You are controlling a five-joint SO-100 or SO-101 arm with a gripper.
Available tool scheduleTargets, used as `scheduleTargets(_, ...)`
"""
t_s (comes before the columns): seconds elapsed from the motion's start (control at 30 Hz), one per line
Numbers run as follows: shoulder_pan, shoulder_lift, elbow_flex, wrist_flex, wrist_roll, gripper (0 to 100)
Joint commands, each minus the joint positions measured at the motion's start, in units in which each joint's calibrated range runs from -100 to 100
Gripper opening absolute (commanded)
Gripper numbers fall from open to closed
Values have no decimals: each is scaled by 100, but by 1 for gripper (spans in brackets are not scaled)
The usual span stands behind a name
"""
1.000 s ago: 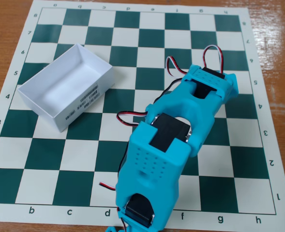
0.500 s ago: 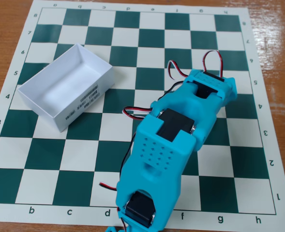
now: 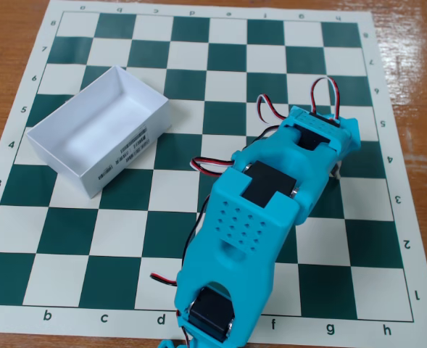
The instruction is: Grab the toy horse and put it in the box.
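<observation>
Tool hidden under arm, well right of box.

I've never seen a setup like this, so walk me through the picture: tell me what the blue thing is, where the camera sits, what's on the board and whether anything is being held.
The blue thing is a small robot arm made of plastic segments with black motors and red, white and black wires. It reaches from the bottom edge toward the right side of the picture. The one camera stands still and looks down on it from above and slightly in front.

Under it lies a green and white chessboard mat on a wooden table. On the left of the mat sits an open white box with a barcode label on its side; it is empty.

The arm's claw is hidden beneath its own far end, so I cannot tell whether it is open or holding anything. No toy horse is clearly visible.
</observation>
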Motion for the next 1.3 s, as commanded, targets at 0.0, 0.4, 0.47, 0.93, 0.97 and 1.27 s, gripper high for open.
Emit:
scheduleTargets(0.0,37,-289,-14,-75,8,0)
scheduleTargets(0.4,-692,-2732,1879,-174,-510,0)
scheduleTargets(0.47,-942,-3307,2271,-174,-651,0)
scheduleTargets(0.93,-3227,-6608,4383,-565,-1638,0)
scheduleTargets(0.97,-3377,-6670,4474,-739,-1687,0)
scheduleTargets(1.27,-4335,-6103,4856,-2591,-1887,0)
